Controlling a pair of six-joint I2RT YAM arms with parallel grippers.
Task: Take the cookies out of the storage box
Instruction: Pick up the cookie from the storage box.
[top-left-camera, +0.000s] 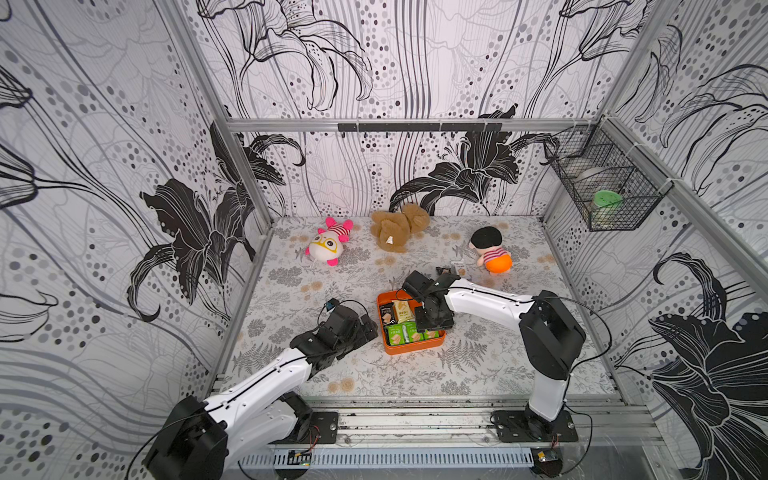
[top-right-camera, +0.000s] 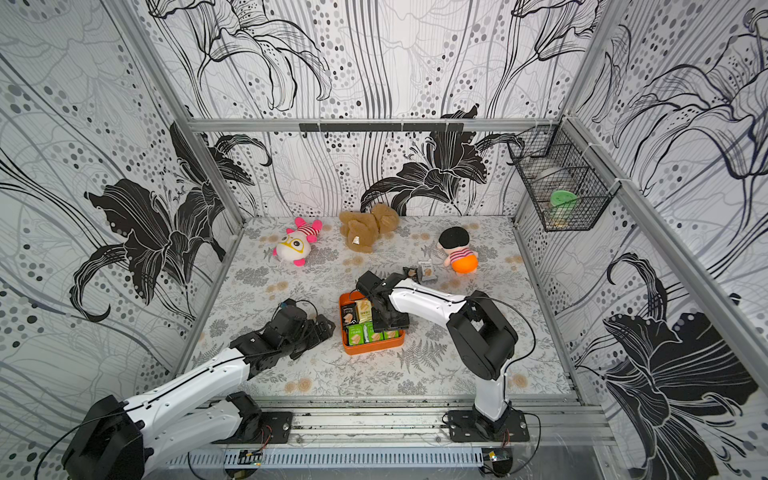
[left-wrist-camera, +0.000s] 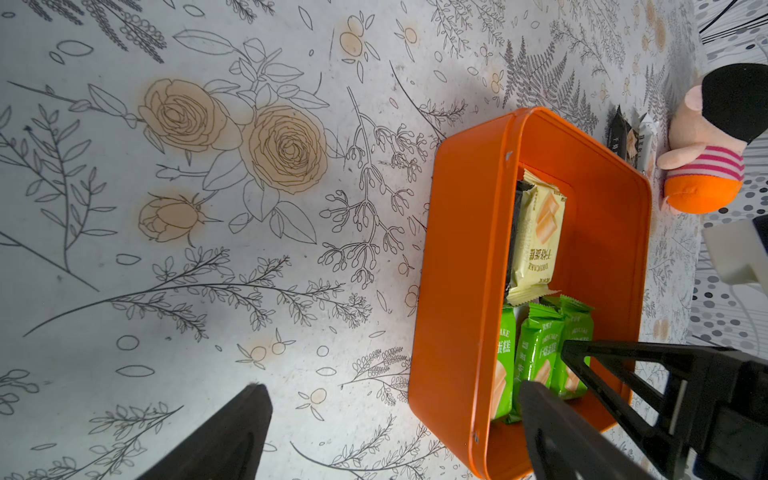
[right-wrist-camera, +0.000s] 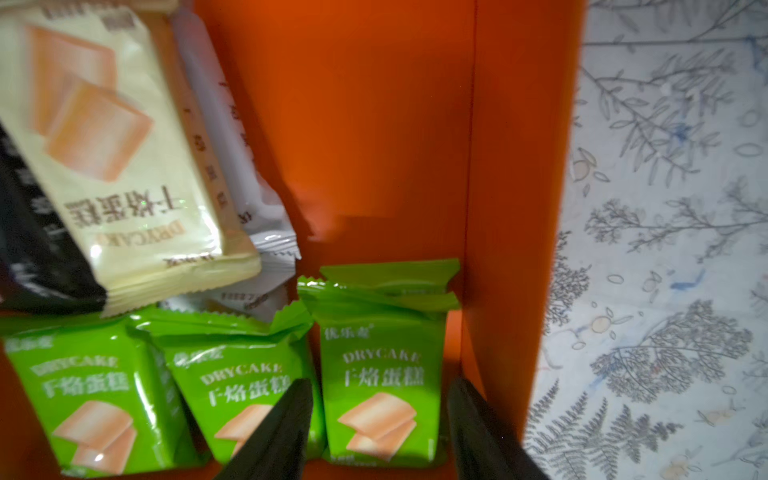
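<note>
The orange storage box (top-left-camera: 411, 351) (top-right-camera: 372, 349) (left-wrist-camera: 457, 249) (right-wrist-camera: 374, 124) sits mid-table. Inside lie cookies: three green packets (top-left-camera: 401, 334) (left-wrist-camera: 536, 353) along the near wall, with a cream packet (top-left-camera: 401, 311) (right-wrist-camera: 104, 145) and a black one (top-left-camera: 386, 316) behind them. My right gripper (top-left-camera: 432, 322) (top-right-camera: 390, 322) (right-wrist-camera: 381, 380) reaches down into the box, open, its fingers on either side of the rightmost green packet (right-wrist-camera: 382, 374), which lies flat. My left gripper (top-left-camera: 368, 328) (top-right-camera: 326, 328) (left-wrist-camera: 394, 385) is wide open at the box's left wall. A black packet (top-left-camera: 446, 270) and a white packet (top-left-camera: 459, 266) lie on the table outside.
Three plush toys stand at the back: a pink-and-white one (top-left-camera: 328, 245), a brown bear (top-left-camera: 397, 226) and a doll in orange shorts (top-left-camera: 492, 249) next to the two loose packets. A black wire basket (top-left-camera: 606, 187) hangs on the right wall.
</note>
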